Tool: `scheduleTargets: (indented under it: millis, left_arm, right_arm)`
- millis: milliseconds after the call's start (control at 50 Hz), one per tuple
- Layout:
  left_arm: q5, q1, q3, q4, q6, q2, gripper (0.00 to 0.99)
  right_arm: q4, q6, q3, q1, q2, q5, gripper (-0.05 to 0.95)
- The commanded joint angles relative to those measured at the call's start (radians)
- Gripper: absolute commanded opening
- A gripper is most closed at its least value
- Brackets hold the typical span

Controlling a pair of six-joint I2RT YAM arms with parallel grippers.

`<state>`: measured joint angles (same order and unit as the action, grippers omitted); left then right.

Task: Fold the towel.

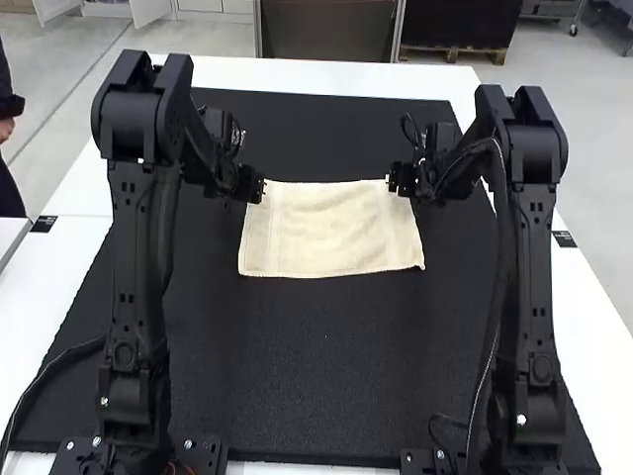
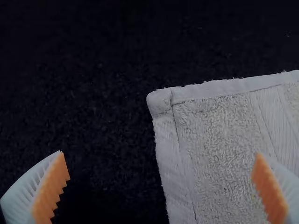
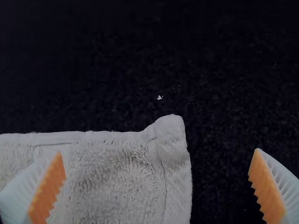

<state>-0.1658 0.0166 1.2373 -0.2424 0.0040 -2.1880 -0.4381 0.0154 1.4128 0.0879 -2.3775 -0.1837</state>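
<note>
The cream towel (image 1: 331, 230) lies spread on the black mat, roughly rectangular. My left gripper (image 1: 259, 188) is over its far left corner, my right gripper (image 1: 394, 182) over its far right corner. In the left wrist view the left gripper (image 2: 161, 179) stands open, its fingers on either side of the towel (image 2: 219, 140) corner and holding nothing. The right wrist view has the right gripper (image 3: 156, 177) open too, with the other far corner of the towel (image 3: 117, 172) between its spread fingers, not gripped.
The black mat (image 1: 326, 366) covers the middle of the white table (image 1: 297, 75) and extends around the towel on all sides. A tiny white speck (image 3: 160, 97) lies on the mat just beyond the far right corner.
</note>
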Motion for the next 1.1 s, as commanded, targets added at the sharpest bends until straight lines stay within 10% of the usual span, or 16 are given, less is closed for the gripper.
scheduleTargets:
  millis: [0,540,640,760,1080]
  left_arm:
    - [-0.015,0.019,0.036,0.006,0.008,-0.013,0.903]
    - [-0.012,0.02,0.039,0.003,0.01,-0.056,0.9]
    - [-0.012,0.022,0.039,0.003,0.007,-0.061,0.667]
    - [-0.008,0.022,0.037,-0.008,-0.004,-0.07,0.021]
    - [-0.02,0.022,0.037,-0.031,0.002,-0.035,0.028]
  right_arm:
    - [0.004,0.001,0.029,0.026,-0.008,-0.01,0.91]
    - [0.048,0.023,0.038,0.029,-0.032,-0.008,0.87]
    - [0.059,0.021,0.043,0.026,-0.043,-0.016,0.56]
    - [0.056,0.024,0.038,0.021,-0.051,-0.026,0.05]
    - [0.05,0.021,0.032,0.015,-0.043,-0.051,-0.02]
